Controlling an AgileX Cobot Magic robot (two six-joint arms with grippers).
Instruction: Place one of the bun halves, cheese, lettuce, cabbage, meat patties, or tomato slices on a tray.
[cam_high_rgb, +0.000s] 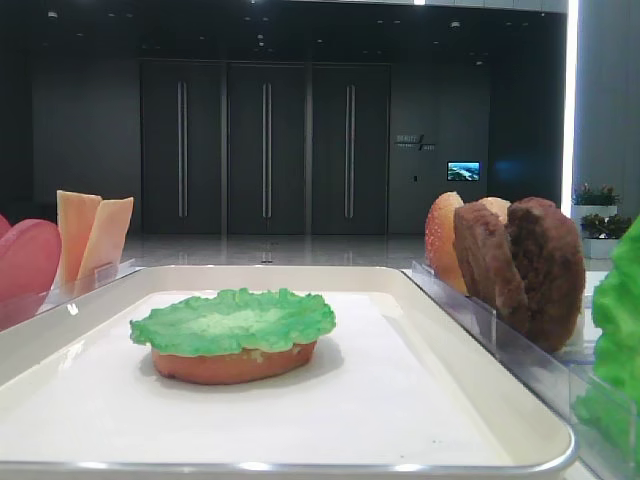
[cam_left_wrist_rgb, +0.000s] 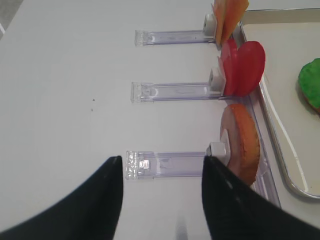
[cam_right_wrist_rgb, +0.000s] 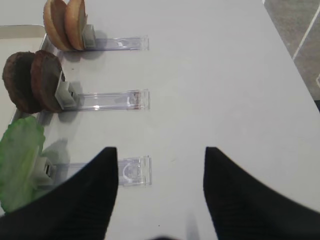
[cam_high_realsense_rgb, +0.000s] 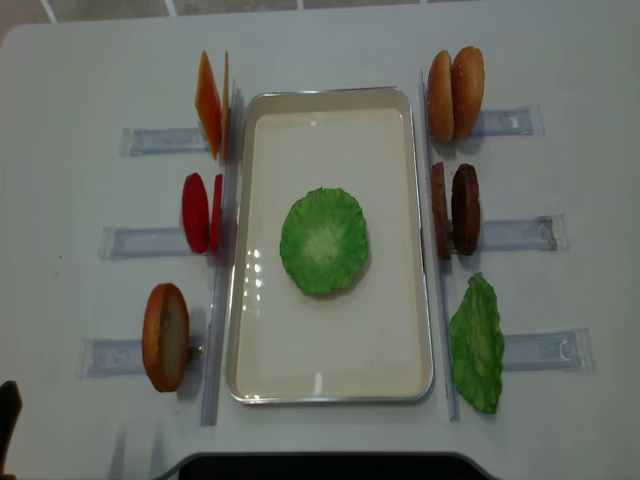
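Note:
The round lettuce (cam_high_realsense_rgb: 323, 241) lies on a bun half (cam_high_rgb: 235, 365) in the middle of the cream tray (cam_high_realsense_rgb: 330, 345). Left of the tray stand cheese (cam_high_realsense_rgb: 208, 104), tomato slices (cam_high_realsense_rgb: 197, 212) and a bun half (cam_high_realsense_rgb: 165, 336). To its right stand two bun halves (cam_high_realsense_rgb: 455, 93), two meat patties (cam_high_realsense_rgb: 455, 208) and a longer green leaf (cam_high_realsense_rgb: 476, 343), possibly the cabbage. My right gripper (cam_right_wrist_rgb: 161, 150) hovers open and empty over the table, beside that leaf's (cam_right_wrist_rgb: 20, 160) holder. My left gripper (cam_left_wrist_rgb: 161, 159) is open and empty, near the left bun half (cam_left_wrist_rgb: 245, 142).
Clear plastic holders (cam_high_realsense_rgb: 520, 235) stick out from both long sides of the tray, three on each side. One holder end (cam_right_wrist_rgb: 132, 172) lies just inside my right gripper's left finger. Another holder (cam_left_wrist_rgb: 165, 165) spans the gap between my left fingers.

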